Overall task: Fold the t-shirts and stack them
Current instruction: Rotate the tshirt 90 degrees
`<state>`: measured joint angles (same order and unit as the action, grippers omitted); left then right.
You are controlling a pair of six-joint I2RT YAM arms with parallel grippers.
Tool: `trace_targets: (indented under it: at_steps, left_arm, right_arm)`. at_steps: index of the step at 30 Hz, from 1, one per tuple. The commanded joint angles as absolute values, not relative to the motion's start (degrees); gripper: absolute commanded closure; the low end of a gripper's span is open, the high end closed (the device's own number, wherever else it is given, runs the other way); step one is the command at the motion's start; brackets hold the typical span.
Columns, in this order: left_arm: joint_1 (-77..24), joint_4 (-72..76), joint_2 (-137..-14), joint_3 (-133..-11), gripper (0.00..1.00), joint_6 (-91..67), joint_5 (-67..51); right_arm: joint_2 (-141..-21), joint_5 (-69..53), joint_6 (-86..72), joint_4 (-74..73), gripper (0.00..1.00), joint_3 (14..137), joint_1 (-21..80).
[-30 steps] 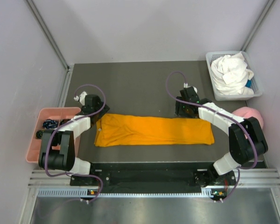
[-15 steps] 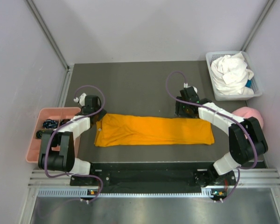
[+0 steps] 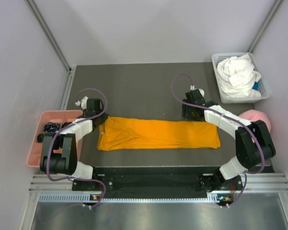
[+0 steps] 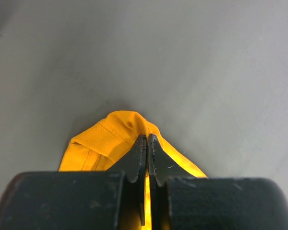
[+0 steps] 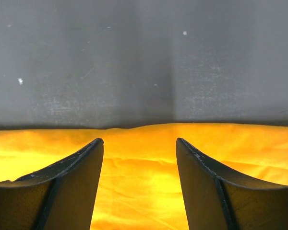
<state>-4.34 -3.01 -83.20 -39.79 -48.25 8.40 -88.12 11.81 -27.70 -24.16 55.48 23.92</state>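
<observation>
Between left gripper (image 4: 147, 138) jaws, a bunched corner of the orange shirt (image 3: 158, 134) sits clamped. Right gripper (image 5: 139, 140) jaws stand apart, shirt's far edge lying flat below and between them.

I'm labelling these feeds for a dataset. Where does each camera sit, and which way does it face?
Top external: above and behind the arm bases, looking down on the table, the orange t-shirt and the white t-shirt; both arms show.
Left wrist: on the left arm, looking along the left gripper, shut on the orange t-shirt's corner.
Right wrist: on the right arm, looking past the open right gripper above the shirt's far edge.
Shared: all three show the orange t-shirt and the table.
</observation>
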Motion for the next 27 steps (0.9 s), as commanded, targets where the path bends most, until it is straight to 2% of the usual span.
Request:
trace_targets:
  at_steps: [1, 6, 19, 27]
  left_arm:
    - [-3.4, -1.5, -83.8, -41.3, 1.0, -48.2, 8.7]
    - [-2.4, -0.4, -86.7, -43.3, 1.0, -48.2, 8.3]
    - [-1.9, 1.8, -102.2, -60.4, 1.0, -48.5, 5.1]
    - [-1.8, 3.3, -113.9, -72.5, 1.0, -48.3, -0.7]
  right_arm:
    - [-88.5, 15.1, -29.7, -25.5, 0.38, 55.4, 21.6]
    - [-90.4, 15.7, -32.1, -26.0, 0.38, 55.6, 19.1]
    - [-95.4, 14.0, -31.3, -26.5, 0.38, 59.9, 17.2]
    - [-98.5, 13.3, -31.8, -26.5, 0.37, 61.4, 17.2]
